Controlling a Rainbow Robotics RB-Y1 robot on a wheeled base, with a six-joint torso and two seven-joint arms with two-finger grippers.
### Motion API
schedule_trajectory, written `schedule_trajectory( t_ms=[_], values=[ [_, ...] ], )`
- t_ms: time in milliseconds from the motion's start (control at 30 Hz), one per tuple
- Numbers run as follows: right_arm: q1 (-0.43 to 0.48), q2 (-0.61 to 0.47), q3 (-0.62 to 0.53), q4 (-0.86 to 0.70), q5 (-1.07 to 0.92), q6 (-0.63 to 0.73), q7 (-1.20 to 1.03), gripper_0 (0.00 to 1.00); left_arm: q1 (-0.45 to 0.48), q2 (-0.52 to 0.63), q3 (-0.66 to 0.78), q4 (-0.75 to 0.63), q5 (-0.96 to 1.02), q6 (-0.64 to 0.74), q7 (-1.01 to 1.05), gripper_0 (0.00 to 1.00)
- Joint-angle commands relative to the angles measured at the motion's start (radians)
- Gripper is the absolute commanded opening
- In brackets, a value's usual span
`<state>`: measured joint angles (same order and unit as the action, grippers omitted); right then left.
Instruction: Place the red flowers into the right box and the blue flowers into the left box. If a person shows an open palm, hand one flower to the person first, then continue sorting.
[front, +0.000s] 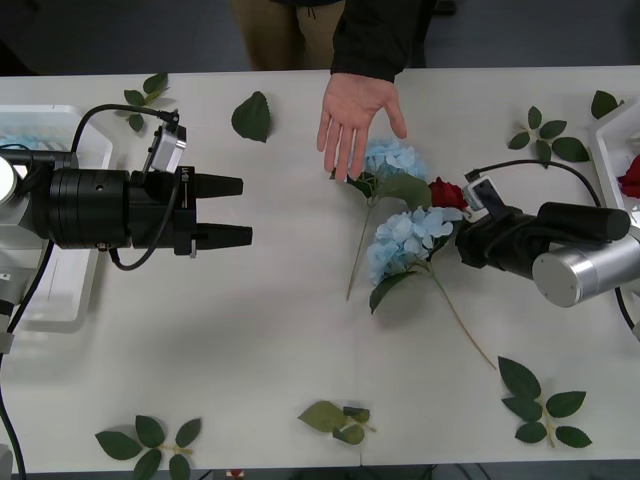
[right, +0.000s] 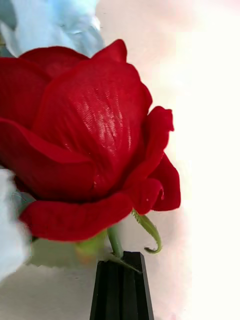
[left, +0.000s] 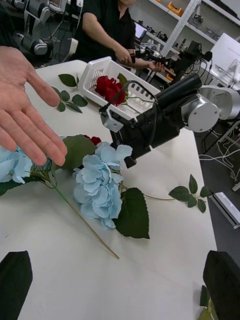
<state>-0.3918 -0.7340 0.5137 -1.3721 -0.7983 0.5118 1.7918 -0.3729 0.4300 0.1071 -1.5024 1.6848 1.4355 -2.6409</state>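
With the open palm (front: 358, 118) held out over the bench (front: 290, 330), the right hand (front: 462, 215) was closed on the stem just below the red rose (front: 447, 192). That rose lay beside the blue flowers (front: 408, 238); the left hand (front: 232, 210) waited wide apart.

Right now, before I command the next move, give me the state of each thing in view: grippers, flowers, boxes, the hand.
left gripper: open, empty, above bare table
right gripper: shut on the red rose's stem
red rose: on the table, beside the blue flowers
blue flowers: two lying loose mid-table
open palm: held out over the table
right box: holds red roses
left box: holds blue flowers
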Motion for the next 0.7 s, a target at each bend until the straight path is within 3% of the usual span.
schedule_trajectory(
  t_ms=[33, 133, 333, 433, 533, 700],
  values=[
    [0.005, -0.039, -0.103, -0.035, -0.073, -0.010, 0.009, 0.00, -0.004, -0.010, -0.010, -0.033, 0.018, -0.010, -0.064, 1.00],
    [0.036, -0.054, -0.210, -0.082, -0.147, 0.043, 0.005, 0.00, -0.004, -0.010, -0.010, -0.033, 0.018, -0.010, -0.064, 1.00],
    [0.094, -0.054, -0.511, -0.202, -0.315, 0.358, 0.051, 0.00, -0.004, -0.010, -0.010, -0.033, 0.018, -0.010, -0.064, 1.00],
    [0.134, -0.048, -0.618, -0.286, -0.400, 0.450, 0.100, 0.00, -0.004, -0.010, -0.010, -0.033, 0.018, -0.010, -0.064, 1.00],
    [0.174, -0.030, -0.689, -0.378, -0.487, 0.471, 0.110, 0.00, -0.004, -0.010, -0.010, -0.033, 0.018, -0.010, -0.064, 1.00],
    [0.246, -0.031, -0.699, -0.550, -0.584, 0.378, 0.098, 0.00, -0.004, -0.010, -0.010, -0.033, 0.018, -0.010, -0.064, 1.00]
  ],
)
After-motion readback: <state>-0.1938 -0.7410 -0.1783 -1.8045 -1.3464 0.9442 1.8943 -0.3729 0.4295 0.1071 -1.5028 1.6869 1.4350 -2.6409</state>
